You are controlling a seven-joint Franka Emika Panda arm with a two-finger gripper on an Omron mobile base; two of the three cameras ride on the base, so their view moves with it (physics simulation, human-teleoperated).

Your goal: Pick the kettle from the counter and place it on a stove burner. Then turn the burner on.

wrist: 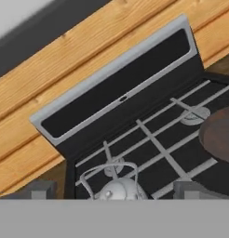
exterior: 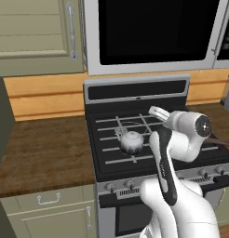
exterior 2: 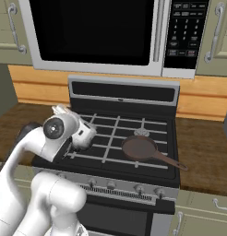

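Both jaws stood wide apart and held nothing; in the hand view the 2 dark fingertips [wrist: 41,189] rose at the lower corners with the kettle [wrist: 117,189] between and beyond them, untouched. The gripper [wrist: 117,193] looked down along the cooktop toward the stove's back panel [wrist: 118,95].

From the left base view, the kettle [exterior: 131,142] sat on the grate [exterior: 117,148] over the front left stove burner [exterior: 135,158], upright, its thin wire handle arched above the round white-silver body. The white arm [exterior: 174,153] reached in from the lower right, its wrist just right of the kettle and above the grate bars. From the right base view, the kettle [exterior 2: 85,136] was mostly hidden behind the arm's wrist [exterior 2: 60,131], at the left side of the cooktop.

A dark brown frying pan [exterior 2: 140,148] lay on the front right part of the grate, its long handle [exterior 2: 173,162] pointing toward the right front edge of the stove. The pan's rounded edge [wrist: 221,135] also showed at the right of the hand view, beside a rear burner [wrist: 194,114].

A row of knobs [exterior 2: 124,186] ran along the stove's front panel. The counter [exterior: 46,153], dark wood grain, flanked the stove on both sides, with a microwave [exterior 2: 97,34] mounted above.
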